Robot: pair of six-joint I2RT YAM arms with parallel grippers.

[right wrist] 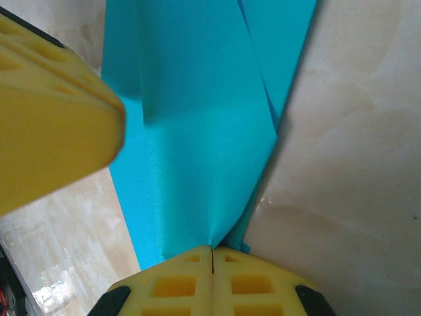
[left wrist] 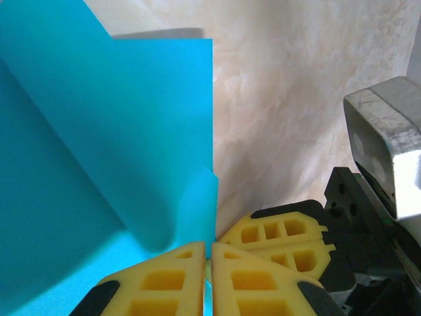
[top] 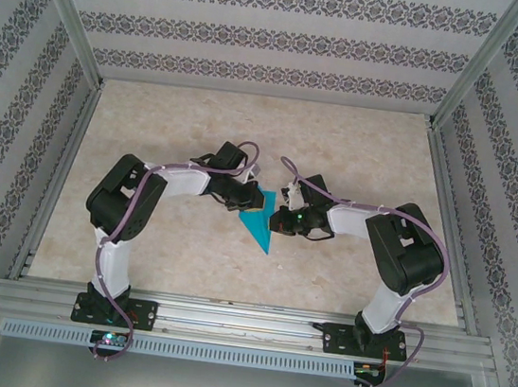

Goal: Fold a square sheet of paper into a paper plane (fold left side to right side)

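The turquoise square sheet of paper (top: 260,229) lies mid-table, folded into a narrow wedge with its point toward the near edge. My left gripper (top: 242,198) meets it from the left at its far end. In the left wrist view, my left gripper (left wrist: 211,255) is slightly open around a curled edge of the paper (left wrist: 99,131), and a turquoise strip shows between the pads. My right gripper (top: 281,220) comes in from the right. In the right wrist view, my right gripper (right wrist: 212,255) is shut on a lifted flap of the paper (right wrist: 197,131). The two grippers sit close together.
The right gripper's yellow fingers (left wrist: 284,238) and a silver housing (left wrist: 385,145) crowd the right of the left wrist view. A left finger (right wrist: 49,115) looms at the upper left of the right wrist view. The beige table (top: 368,160) is ringed by metal rails (top: 242,325) and patterned walls.
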